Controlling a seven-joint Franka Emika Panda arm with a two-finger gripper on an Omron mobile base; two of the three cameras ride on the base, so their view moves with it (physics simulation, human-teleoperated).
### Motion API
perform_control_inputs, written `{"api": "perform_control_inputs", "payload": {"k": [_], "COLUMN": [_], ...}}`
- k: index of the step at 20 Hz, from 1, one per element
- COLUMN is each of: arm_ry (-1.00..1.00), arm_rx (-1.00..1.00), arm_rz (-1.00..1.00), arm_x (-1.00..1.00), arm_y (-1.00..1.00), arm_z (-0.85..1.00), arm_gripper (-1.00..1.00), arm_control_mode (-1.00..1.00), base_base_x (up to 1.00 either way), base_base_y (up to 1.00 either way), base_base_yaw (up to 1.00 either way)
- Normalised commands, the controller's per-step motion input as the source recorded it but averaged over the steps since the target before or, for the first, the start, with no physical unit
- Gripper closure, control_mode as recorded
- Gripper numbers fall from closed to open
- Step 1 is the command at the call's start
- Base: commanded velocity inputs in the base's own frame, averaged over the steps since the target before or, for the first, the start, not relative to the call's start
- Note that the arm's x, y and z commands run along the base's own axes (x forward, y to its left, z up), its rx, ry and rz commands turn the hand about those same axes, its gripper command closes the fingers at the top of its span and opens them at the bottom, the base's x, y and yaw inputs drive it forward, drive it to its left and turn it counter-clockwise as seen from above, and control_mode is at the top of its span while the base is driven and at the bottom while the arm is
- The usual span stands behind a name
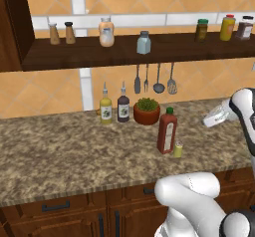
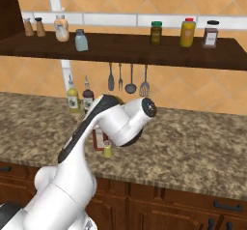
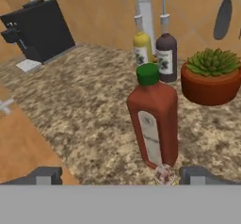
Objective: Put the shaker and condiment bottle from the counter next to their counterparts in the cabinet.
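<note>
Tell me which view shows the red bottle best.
The hand view: the red bottle stands close, with green cap and label clear. The left base view shows it whole but small, beside the shaker. In the right base view the arm hides most of it.

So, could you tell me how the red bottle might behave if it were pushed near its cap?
The red bottle is tall and slim on a narrow base, so it would probably tip. Falling, it could knock the tiny shaker beside it. It looks rigid, unlikely to flex.
</note>
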Motion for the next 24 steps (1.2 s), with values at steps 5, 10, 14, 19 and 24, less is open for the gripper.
{"api": "perform_control_inputs", "payload": {"k": [5,10,14,19,24], "arm_ry": [-0.02,-0.27,-0.37,-0.24,0.0], "arm_rx": [0.01,0.17,0.29,0.16,0.01], "arm_rz": [0.12,0.18,0.15,0.18,0.04], "arm_x": [0.14,0.38,0.4,0.28,0.17], "arm_y": [0.0,-0.09,-0.01,0.0,0.0], "arm_z": [-0.18,-0.37,-0.35,-0.34,-0.01], "arm_gripper": [-1.0,-1.0,-1.0,-1.0,-1.0], "arm_control_mode": [-1.0,-1.0,-1.0,-1.0,-1.0], "base_base_x": [0.0,0.0,0.0,0.0,0.0], "base_base_y": [0.0,0.0,0.0,0.0,0.0], "base_base_yaw": [0.0,0.0,0.0,0.0,0.0]}}
